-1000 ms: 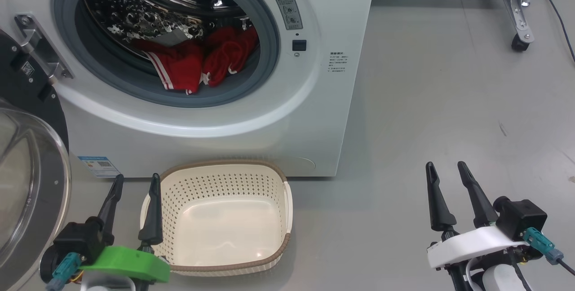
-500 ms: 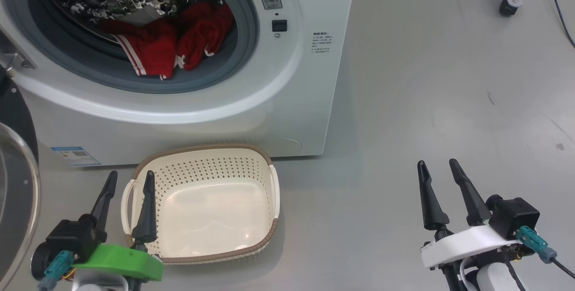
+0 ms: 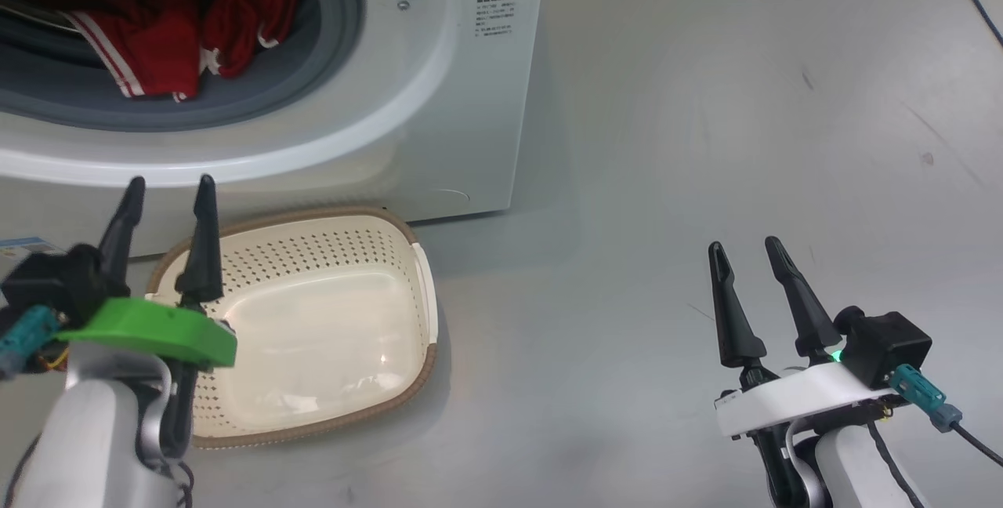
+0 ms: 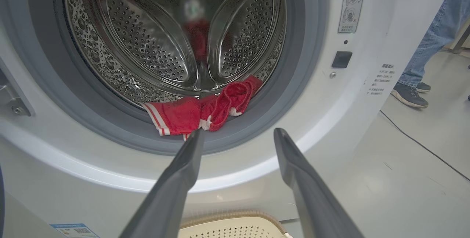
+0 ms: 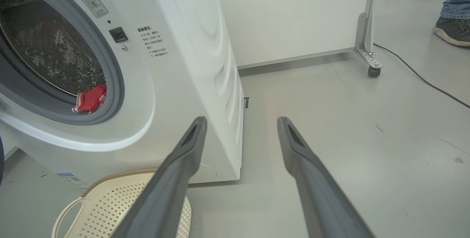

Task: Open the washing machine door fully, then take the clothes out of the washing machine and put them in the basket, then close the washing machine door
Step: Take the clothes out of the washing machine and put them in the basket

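Washer [image 3: 439, 100] has slid to the top left of the head view over the last second. That is the camera swinging, not the machine moving. Its mouth stands open with nothing across it, so the door step reads as done.

Basket [image 3: 313, 245] sits on the floor right in front of the washer, as before, and is empty. Nothing has been unloaded yet.

Clothes [image 3: 149, 30] are in the same place: a red heap at the front bottom of the drum, spilling onto the grey gasket.

Left gripper [image 3: 171, 181] is the real change. It was low beside the basket's left end and has come forward, so its tips now show against the washer's lower front. In the left wrist view it points straight into the mouth, clothes just past the fingers [image 4: 183, 172] and not touched. Fingers are spread wide, nothing between them.

Right gripper [image 3: 743, 244] has barely shifted. It hangs over bare floor, well apart from the washer, fingers [image 5: 293, 146] spread and empty.

Likely the left arm is starting its reach for the clothes.
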Tool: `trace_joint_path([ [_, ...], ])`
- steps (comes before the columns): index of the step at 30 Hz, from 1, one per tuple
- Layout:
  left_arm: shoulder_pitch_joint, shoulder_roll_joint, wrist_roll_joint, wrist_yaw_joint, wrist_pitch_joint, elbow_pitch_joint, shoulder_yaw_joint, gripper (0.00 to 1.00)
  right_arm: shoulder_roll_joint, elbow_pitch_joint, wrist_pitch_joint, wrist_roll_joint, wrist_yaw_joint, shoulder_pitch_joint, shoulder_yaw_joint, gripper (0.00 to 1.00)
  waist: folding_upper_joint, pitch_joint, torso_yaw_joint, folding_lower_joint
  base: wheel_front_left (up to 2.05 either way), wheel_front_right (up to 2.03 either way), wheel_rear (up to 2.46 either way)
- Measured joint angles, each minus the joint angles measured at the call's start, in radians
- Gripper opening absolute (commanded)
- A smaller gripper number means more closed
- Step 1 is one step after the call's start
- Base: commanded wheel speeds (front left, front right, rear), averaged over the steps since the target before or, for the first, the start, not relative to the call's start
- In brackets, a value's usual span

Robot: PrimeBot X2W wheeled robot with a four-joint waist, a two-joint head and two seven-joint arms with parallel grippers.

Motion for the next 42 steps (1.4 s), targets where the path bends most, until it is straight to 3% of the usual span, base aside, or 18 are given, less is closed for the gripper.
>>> trace_joint_path([
  [7,-0.177,0.02,-0.065,0.016,0.113,0.055,0.051,1.0,0.008,-0.012,0.0,0.002,0.0,-0.048,0.027,1.0,0.0,0.078,-0.053,0.0,0.0,0.0,0.0],
  [12,-0.314,0.077,-0.074,0.044,0.199,0.109,0.083,1.0,0.01,-0.015,0.0,0.01,0.0,-0.075,0.033,1.0,0.0,0.141,-0.101,0.0,0.0,0.0,0.0],
  [22,-0.495,0.15,-0.052,0.057,0.318,0.214,0.082,1.0,0.015,-0.022,0.0,0.02,0.0,-0.116,0.038,1.0,0.0,0.237,-0.173,0.0,0.0,0.0,0.0],
  [30,-0.606,0.197,-0.026,0.077,0.37,0.305,0.081,1.0,0.02,-0.027,0.0,0.02,0.0,-0.139,0.04,1.0,0.0,0.302,-0.218,0.0001,0.0,0.0,0.0],
  [42,-0.703,0.218,0.021,0.086,0.388,0.428,0.052,1.0,0.026,-0.027,0.0,0.02,0.0,-0.166,0.041,1.0,0.0,0.353,-0.258,0.0001,0.0,0.0,0.0],
])
